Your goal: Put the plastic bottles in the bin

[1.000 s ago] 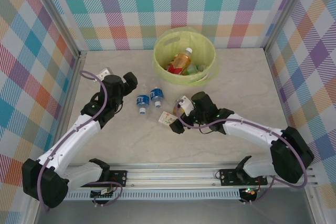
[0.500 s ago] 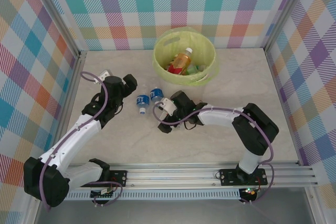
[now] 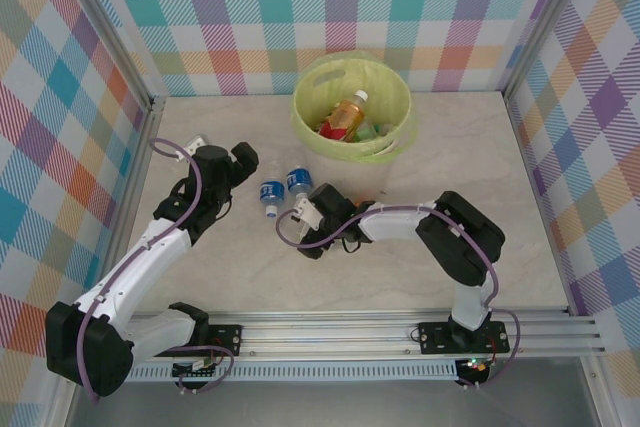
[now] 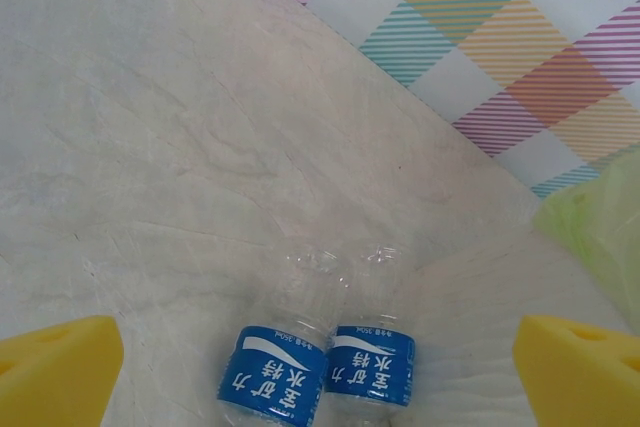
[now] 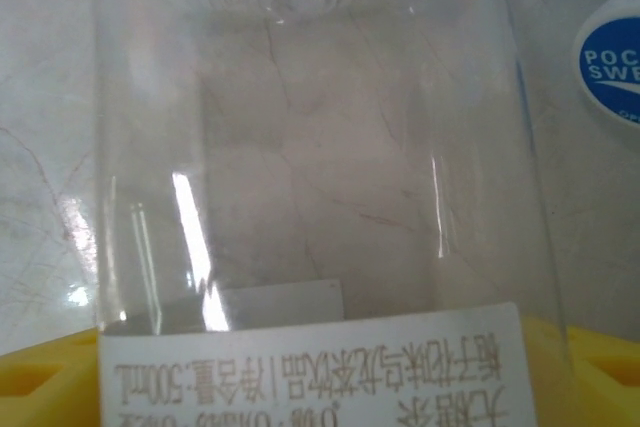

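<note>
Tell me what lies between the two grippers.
Two blue-labelled plastic bottles lying side by side between the left gripper and right gripper, in the top view.

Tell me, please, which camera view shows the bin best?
The top external view: the bin shows whole from above, with its yellow-green liner and the bottles inside it plain. The left wrist view catches a blurred edge of that liner at its right border.
</note>
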### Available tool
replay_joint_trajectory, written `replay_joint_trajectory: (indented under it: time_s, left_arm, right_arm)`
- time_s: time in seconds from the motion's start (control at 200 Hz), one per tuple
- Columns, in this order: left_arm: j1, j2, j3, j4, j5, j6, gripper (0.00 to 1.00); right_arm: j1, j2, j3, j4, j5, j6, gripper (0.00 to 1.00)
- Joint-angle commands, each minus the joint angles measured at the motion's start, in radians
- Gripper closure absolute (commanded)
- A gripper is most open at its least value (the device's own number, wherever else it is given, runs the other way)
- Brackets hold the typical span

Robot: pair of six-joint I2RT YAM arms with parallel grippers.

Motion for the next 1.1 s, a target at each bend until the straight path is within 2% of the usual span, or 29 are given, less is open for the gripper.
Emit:
replay_joint_trajectory:
  time_s: [0.0,0.395,0.78,1.095]
  left_arm:
    - [0.014,-0.004,-0.011,0.015,0.019,-0.011,0.0]
    - [0.022,0.013,-0.011,0.012,0.036,-0.011,0.0]
    - [0.028,0.062,0.015,0.001,0.097,0.0,0.0]
    - [0.029,0.103,0.039,-0.004,0.139,0.015,0.0]
  right_arm:
    - [0.009,0.0,0.02,0.014,0.051,-0.012,0.21]
    - [0.01,-0.218,-0.053,0.087,0.038,-0.052,0.37]
    - [0.009,-0.555,-0.114,0.184,0.057,-0.058,0.42]
    - [-0.021,-0.694,0.018,0.12,0.002,-0.108,0.43]
